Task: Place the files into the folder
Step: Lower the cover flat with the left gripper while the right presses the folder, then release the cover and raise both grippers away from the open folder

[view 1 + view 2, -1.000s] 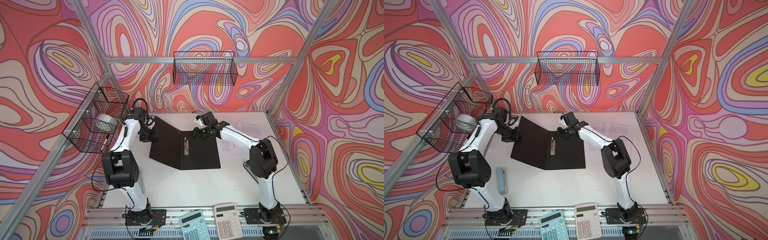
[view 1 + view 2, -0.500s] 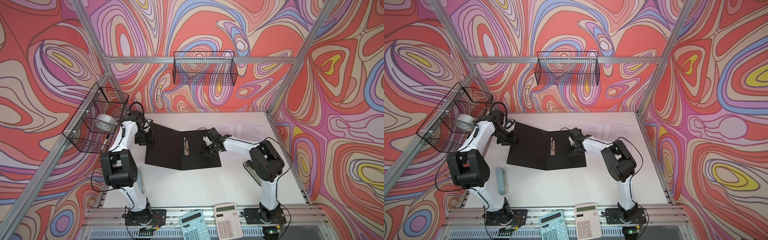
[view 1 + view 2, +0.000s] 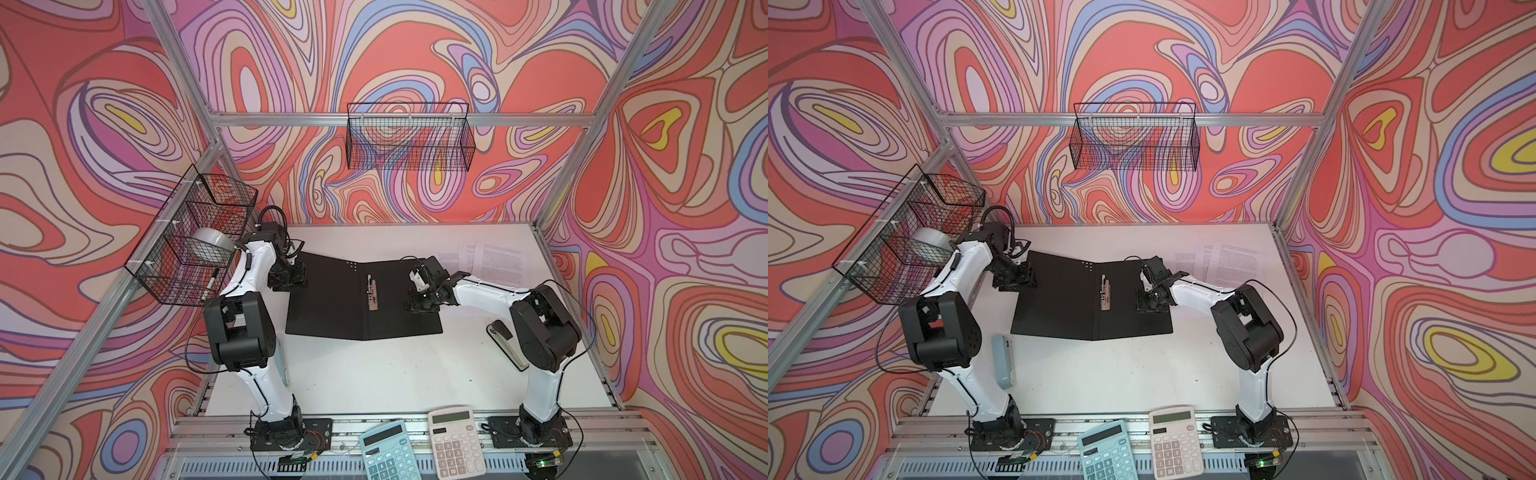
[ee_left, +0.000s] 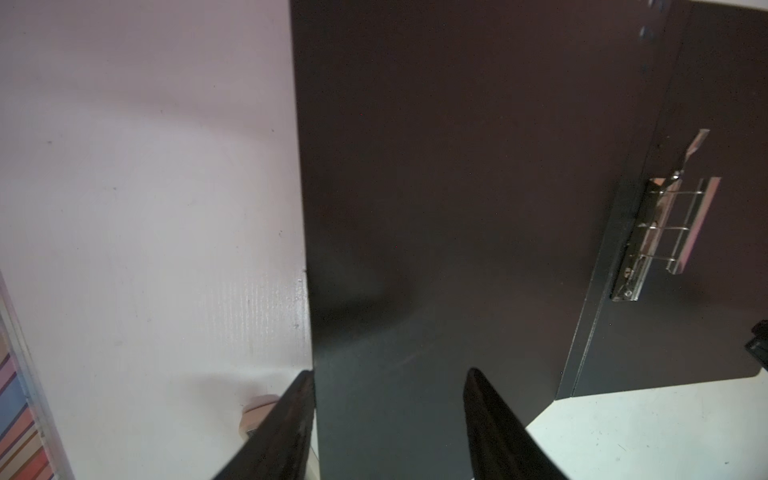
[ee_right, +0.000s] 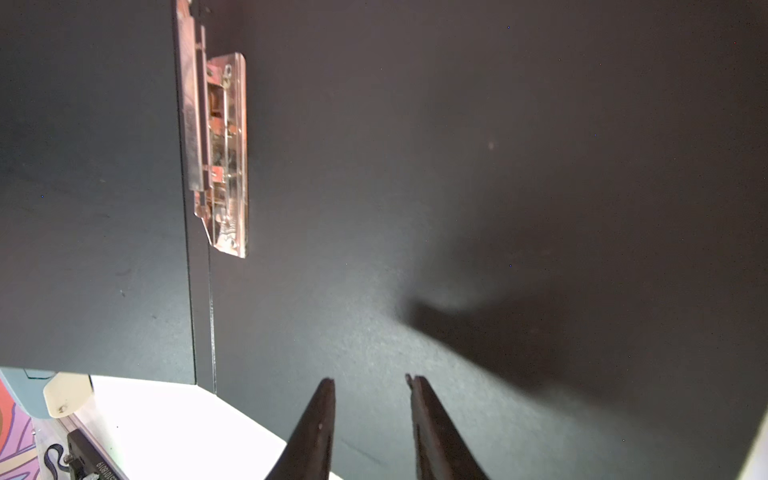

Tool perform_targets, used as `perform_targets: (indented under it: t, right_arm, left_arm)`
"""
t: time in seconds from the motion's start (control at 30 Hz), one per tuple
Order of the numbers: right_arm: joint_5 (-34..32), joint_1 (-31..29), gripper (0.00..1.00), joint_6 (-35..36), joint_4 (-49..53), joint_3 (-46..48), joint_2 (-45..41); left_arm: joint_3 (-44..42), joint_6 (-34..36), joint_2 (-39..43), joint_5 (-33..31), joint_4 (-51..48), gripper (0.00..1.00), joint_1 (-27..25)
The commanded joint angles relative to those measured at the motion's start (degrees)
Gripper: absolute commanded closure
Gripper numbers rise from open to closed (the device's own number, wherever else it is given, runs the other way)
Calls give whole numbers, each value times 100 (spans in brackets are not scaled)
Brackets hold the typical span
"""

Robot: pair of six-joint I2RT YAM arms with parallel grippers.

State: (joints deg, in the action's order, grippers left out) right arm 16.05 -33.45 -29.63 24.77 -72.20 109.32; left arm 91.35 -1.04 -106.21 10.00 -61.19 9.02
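The left gripper (image 4: 390,371) has its fingers well apart, one tip at the folder's (image 3: 328,307) outer left edge and one over the black cover, with nothing between them. The right gripper (image 5: 370,378) hangs over the right cover with a narrow, empty gap between its fingers. Whether either pair of tips touches the board cannot be told. Nearest, a teal calculator (image 3: 388,453) and a white calculator (image 3: 457,442) sit on the front rail. Beyond them a wide band of bare counter (image 3: 374,374) lies open up to the folder's near edge. At the right a stapler (image 3: 505,345) lies near the right arm's elbow. The folder lies open in the middle, black inside up, its outer face hidden against the counter. Its spine runs near to far with the metal clip (image 3: 372,293) along it, and the covers spread left and right. The files (image 3: 500,262) lie flat at the far right, fanned sheets with their long sides running near to far, just beside the right cover's far corner. The right arm hides their near ends and whether they touch the folder, and the print is too small to read. A strip of bare counter lies behind the folder up to the back wall.
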Motion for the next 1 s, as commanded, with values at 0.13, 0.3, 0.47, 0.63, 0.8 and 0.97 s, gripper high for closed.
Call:
perform_targets:
  t: [0.13,0.3,0.47,0.63,0.8,0.97]
  right_arm:
    - [-119,14,66,-25,-92,204,-408]
    - [-168,12,65,-14,-41,275,-579]
    - [-450,11,65,133,251,271,-946]
    - [-1197,14,61,312,790,173,-1495]
    - [-2027,31,56,355,1178,319,-2282]
    - [-2596,311,50,243,1894,297,-2751]
  left_arm:
    - [434,100,-189,-386,9,35,30]
    - [622,149,-194,-469,-67,30,28]
    - [785,174,53,-306,-255,28,36]
    - [940,221,609,212,-507,27,10]
    - [1067,495,1305,411,-754,25,-374]
    - [1037,807,1861,152,-959,24,-1252]
